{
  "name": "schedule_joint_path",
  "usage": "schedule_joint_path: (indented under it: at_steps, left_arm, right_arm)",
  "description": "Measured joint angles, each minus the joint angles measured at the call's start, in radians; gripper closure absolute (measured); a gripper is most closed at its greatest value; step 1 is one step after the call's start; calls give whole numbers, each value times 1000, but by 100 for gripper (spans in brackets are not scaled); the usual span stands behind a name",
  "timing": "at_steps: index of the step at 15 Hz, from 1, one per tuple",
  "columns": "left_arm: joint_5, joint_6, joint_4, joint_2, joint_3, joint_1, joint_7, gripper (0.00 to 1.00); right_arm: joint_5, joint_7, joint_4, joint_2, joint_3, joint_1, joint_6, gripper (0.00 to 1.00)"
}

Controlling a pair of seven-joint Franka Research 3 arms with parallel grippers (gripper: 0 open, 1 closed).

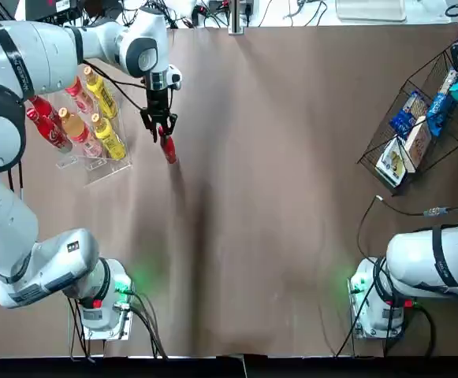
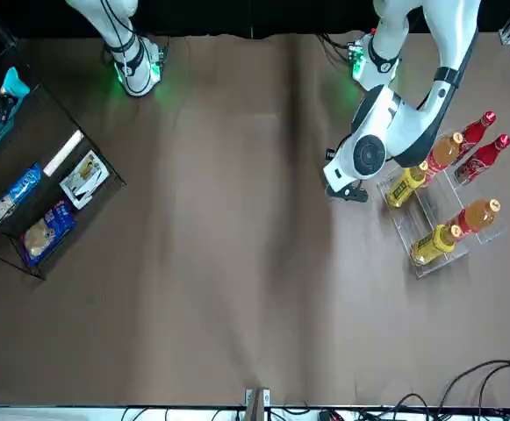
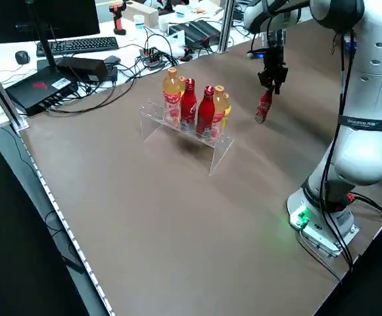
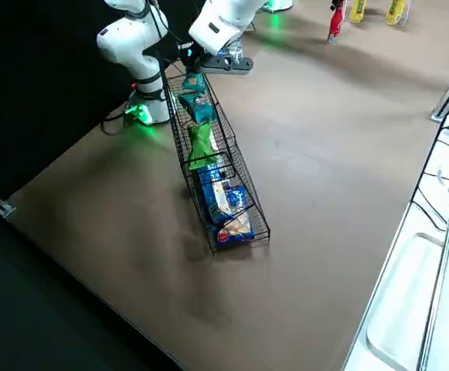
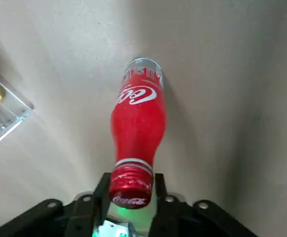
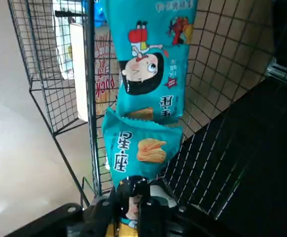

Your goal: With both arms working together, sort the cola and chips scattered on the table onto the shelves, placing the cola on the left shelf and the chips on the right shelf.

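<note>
My left gripper [image 1: 159, 126] is shut on the red cap of a cola bottle [image 1: 168, 148]. The bottle [image 5: 138, 118] hangs tilted with its base close to the table [image 1: 252, 197], just to the right of the left shelf [image 1: 94, 165]. Two more cola bottles [image 3: 189, 102] stand on that clear rack. My right gripper [image 6: 136, 192] is shut on a teal chips packet [image 6: 138, 153] at the upper end of the right shelf [image 6: 91, 98]. A second teal packet [image 6: 150, 54] lies just beyond, and a green packet [image 4: 201, 145] lies lower in the wire basket [image 4: 179, 147].
Orange and yellow bottles [image 1: 102, 118] share the clear rack with the cola. Blue-and-white boxes and bags [image 1: 406, 146] fill the basket's lower end. The arm bases [image 1: 102, 303] stand at the near edge. Cables and a keyboard lie beyond the far edge.
</note>
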State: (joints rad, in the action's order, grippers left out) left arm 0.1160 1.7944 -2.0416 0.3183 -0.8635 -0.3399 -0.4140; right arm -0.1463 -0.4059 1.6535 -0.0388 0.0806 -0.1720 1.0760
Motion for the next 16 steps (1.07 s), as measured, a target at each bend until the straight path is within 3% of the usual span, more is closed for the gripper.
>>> schedule_joint_path:
  at_steps: [1,4,9,11,16]
  left_arm:
    - [0,0,0,0,0,3,-1,64]
    - [1,1,1,1,0,4,-2,70]
    - [1,2,1,2,0,5,-19,76]
    - [1,2,3,2,0,9,-40,91]
    - [8,2,11,2,0,11,-44,91]
  right_arm:
    - [0,0,-4,0,0,0,1,84]
    - [0,2,-14,0,-2,3,2,60]
    - [0,3,-43,1,-4,7,1,58]
    - [3,6,-93,2,-7,12,1,58]
    - [4,8,-222,6,-16,110,10,56]
